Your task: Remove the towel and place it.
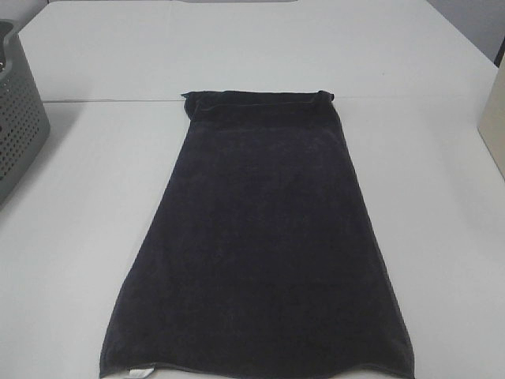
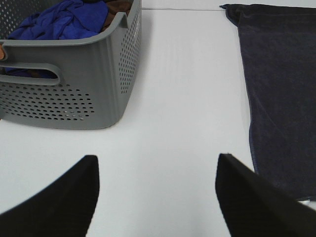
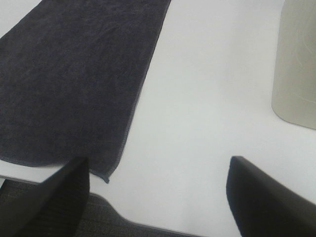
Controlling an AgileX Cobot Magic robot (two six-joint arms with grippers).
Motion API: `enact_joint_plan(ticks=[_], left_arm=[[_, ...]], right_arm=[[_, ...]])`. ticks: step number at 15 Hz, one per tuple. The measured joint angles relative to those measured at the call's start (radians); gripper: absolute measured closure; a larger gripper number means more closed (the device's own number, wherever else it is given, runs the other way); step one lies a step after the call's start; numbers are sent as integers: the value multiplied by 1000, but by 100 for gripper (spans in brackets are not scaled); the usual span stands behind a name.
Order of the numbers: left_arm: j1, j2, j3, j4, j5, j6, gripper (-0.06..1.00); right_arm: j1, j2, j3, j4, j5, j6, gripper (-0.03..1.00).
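Note:
The dark navy-charcoal towel (image 1: pixel 260 237) lies flat and lengthwise down the middle of the white table (image 1: pixel 71 229), its far hem folded over and a small white tag at its near edge. It also shows in the left wrist view (image 2: pixel 281 94) and the right wrist view (image 3: pixel 74 79). Neither arm shows in the exterior view. My left gripper (image 2: pixel 155 197) is open and empty over bare table, left of the towel. My right gripper (image 3: pixel 158 197) is open and empty near the table's front edge, right of the towel's near corner.
A grey perforated basket (image 2: pixel 84 84) with blue and brown cloth inside stands at the left edge (image 1: pixel 16 110). A beige container (image 3: pixel 296 64) stands at the right edge (image 1: pixel 493 118). The table's front edge and dark floor show in the right wrist view.

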Motion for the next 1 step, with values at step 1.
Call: enact_joint_plan(ticks=[1], left_arm=[[0, 0, 0, -1, 0, 0, 31]], right_arm=[[0, 0, 0, 0, 0, 0, 23]])
